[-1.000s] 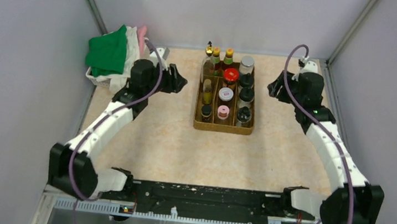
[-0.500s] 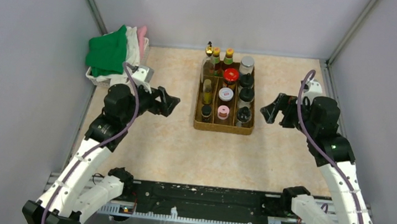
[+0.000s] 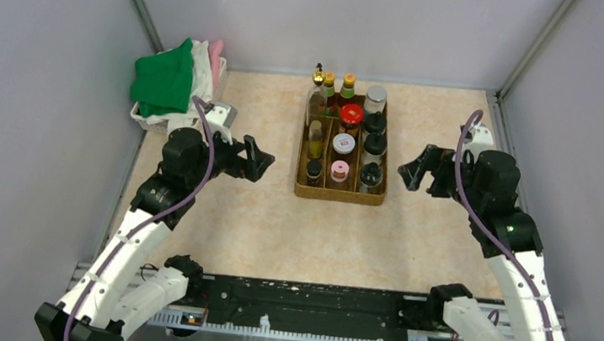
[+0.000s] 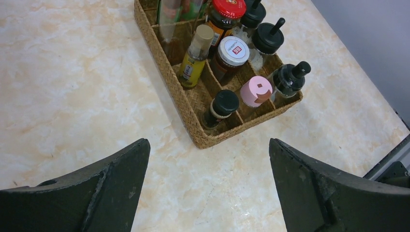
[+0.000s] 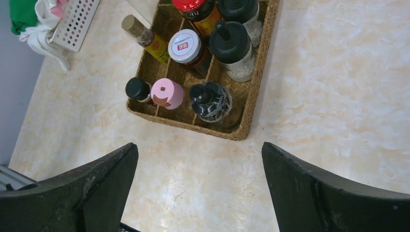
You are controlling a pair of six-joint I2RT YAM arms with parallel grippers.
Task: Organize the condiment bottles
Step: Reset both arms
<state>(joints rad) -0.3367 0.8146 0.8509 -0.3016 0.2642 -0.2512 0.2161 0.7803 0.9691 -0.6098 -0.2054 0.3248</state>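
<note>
The condiment bottles (image 3: 344, 144) stand upright in the compartments of a brown woven tray (image 3: 339, 196), which sits mid-bench toward the far wall. A pink-capped bottle (image 4: 256, 91) and a small black-capped one (image 4: 223, 103) fill the near row, beside a black-topped shaker (image 5: 210, 101) at the near right corner. A tall gold-topped bottle (image 3: 317, 87) rises at the far left end.

The left jaws hang wide apart and hold nothing, off the tray's left side with a strip of bare bench (image 3: 260, 217) between. The right jaws are also spread wide and hold nothing, off the tray's right side across a similar strip. Both point inward at the tray's near half.

From the tray's near rim to the arm bases the bench surface is bare. A white basket (image 3: 151, 121) heaped with a green cloth (image 3: 162, 80) fills the far left corner, just behind the left arm (image 3: 141, 221). The right arm (image 3: 519, 252) runs near the right wall (image 3: 591, 125).
</note>
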